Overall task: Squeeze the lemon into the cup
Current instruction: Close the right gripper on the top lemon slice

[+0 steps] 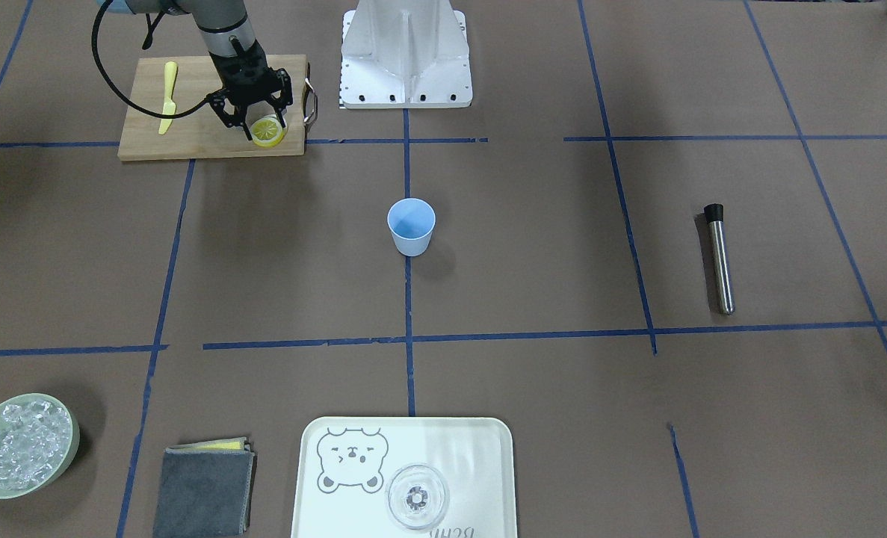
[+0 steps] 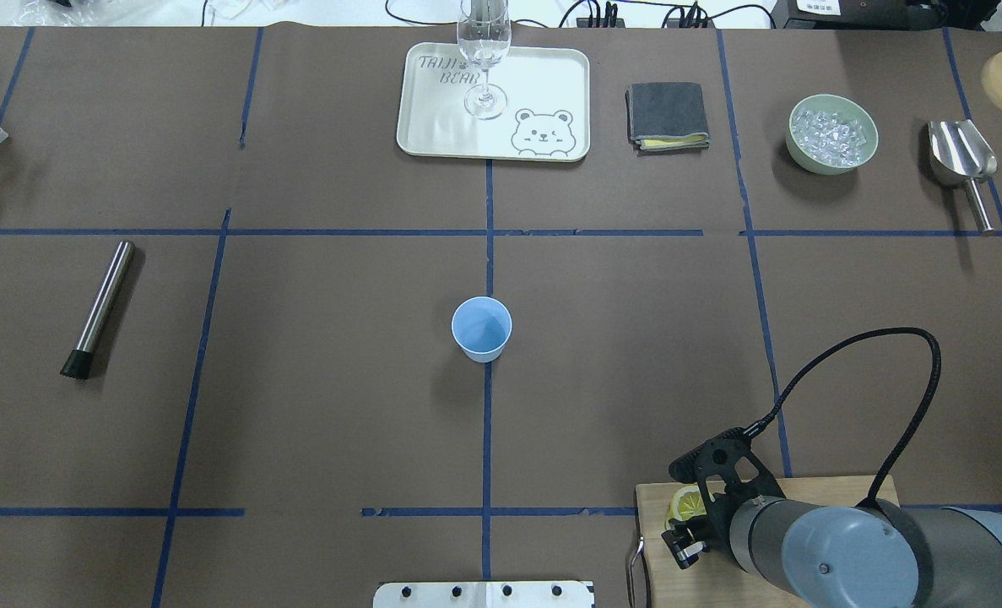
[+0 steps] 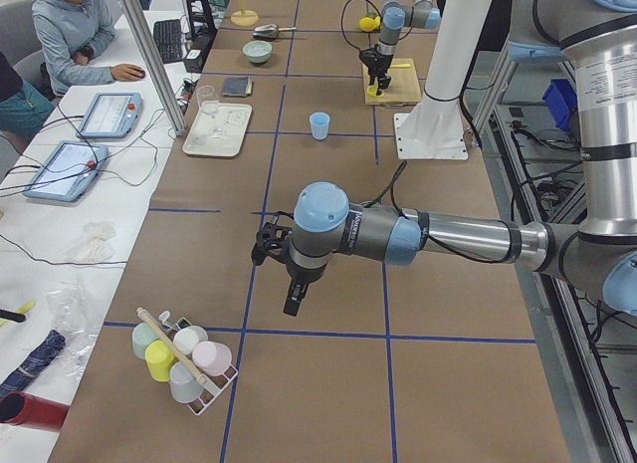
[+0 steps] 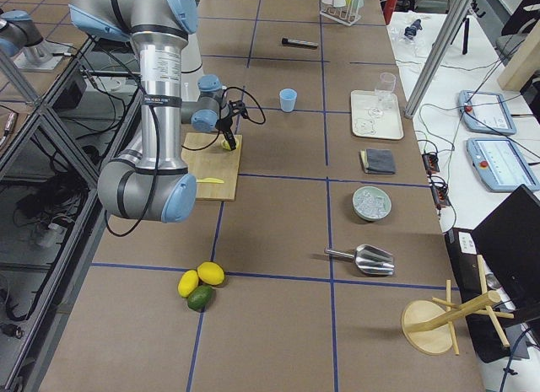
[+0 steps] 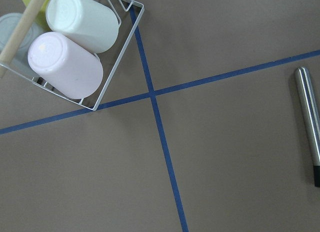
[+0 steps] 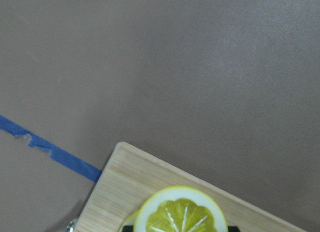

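One thin round lemon slice (image 1: pixel 267 134), yellow in the rind and pale and segmented in the flesh, sits at the fingertips of the right gripper (image 1: pixel 262 124). It is over the far left corner of the pale wooden cutting board (image 1: pixel 189 142), at the near right of the table. The wrist view shows its cut face with a dark fingertip at each side of the rim, so the jaws appear closed across its width. Whether it is clear of the wood I cannot tell.

I judge it very light, soft and wet. The rind gives the only firm purchase, the flesh will crush and tear, and juice will make the pads slick. A rim-to-rim hold suits the squeeze, though the slice may fold or pop sideways.

The small light blue tapered cup (image 1: pixel 412 226) stands upright at the table's centre, farther off and to the left, well apart from the board. It looks light and easy to tip, with a mouth not much wider than the slice, so the fingers should stay above the rim.

Only brown paper with blue tape lines lies between board and cup. The board's metal handle (image 1: pixel 311 104) is just left of the slice, and the pale yellow plastic knife (image 1: pixel 168 96) lies toward the board's right end. The white metal robot base (image 1: pixel 406 56) stands near and left of the board.

The left gripper (image 3: pixel 296 302) hangs at the table's left end near a white wire rack of upturned cups (image 5: pixel 75 47). It is fully open.
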